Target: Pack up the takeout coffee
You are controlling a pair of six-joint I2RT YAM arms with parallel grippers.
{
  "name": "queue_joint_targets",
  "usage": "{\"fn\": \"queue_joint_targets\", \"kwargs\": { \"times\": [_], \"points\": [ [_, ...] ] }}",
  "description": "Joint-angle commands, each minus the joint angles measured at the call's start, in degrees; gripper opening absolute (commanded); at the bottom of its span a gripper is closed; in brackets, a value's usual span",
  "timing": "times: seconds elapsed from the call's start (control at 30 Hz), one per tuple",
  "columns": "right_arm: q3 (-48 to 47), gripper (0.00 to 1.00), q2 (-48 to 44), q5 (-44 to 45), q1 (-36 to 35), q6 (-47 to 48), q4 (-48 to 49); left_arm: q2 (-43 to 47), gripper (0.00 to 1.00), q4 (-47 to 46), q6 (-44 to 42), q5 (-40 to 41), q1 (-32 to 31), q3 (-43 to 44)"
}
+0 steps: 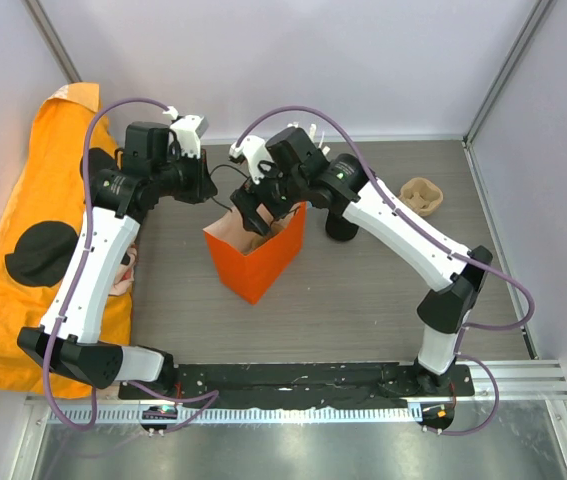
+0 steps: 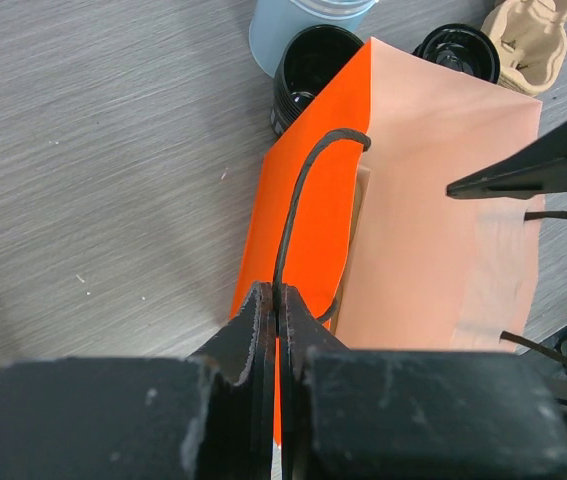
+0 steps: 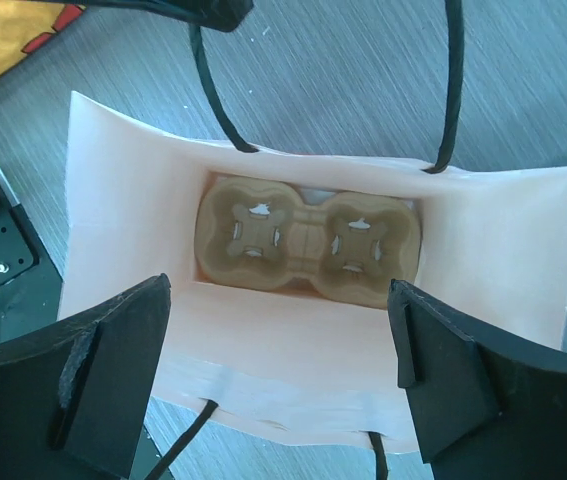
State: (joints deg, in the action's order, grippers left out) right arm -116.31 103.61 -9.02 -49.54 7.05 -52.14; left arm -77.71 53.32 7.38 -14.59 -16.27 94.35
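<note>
Left hand (image 2: 275,300): closed, pinching the black cord handle (image 2: 298,190) of the orange bag (image 1: 263,262), so the mouth stands open.

Right hand (image 3: 281,360): fingers spread wide, gripping nothing, directly above the mouth.

Pulp cup carrier (image 3: 308,240): lies flat on the bag floor, straight below the right hand and between its fingers.

Judgement: carrier is in; cups come next. A blue cup (image 2: 308,25) and a black cup (image 2: 313,70) stand just past the bag's far side from the left hand.

To do well: lift the right hand straight up, clear of both handles, before swinging aside. The left hand's pull on the cord should stop the walls folding inward.
</note>
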Motion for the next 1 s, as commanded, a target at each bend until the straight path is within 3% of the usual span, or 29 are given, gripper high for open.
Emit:
{"fn": "queue_joint_targets", "kwargs": {
  "times": [0.0, 0.4, 0.97],
  "points": [
    [-3.31, 0.94, -3.59, -1.62, -0.29, 1.47, -0.16, 1.69, 0.00, -2.08, 0.71, -1.23, 0.63, 0.05],
    [-6.12, 0.94, -5.09, -4.34, -0.30, 6.04, -3.93, 1.86, 0.02, -2.17, 0.71, -2.02, 0.80, 0.22],
    [-12.62, 0.97, -8.43, -12.78, 0.50, 15.18, -12.28, 1.42, 0.11, -2.17, 0.62, -3.51, 0.80, 0.75]
  ]
}}
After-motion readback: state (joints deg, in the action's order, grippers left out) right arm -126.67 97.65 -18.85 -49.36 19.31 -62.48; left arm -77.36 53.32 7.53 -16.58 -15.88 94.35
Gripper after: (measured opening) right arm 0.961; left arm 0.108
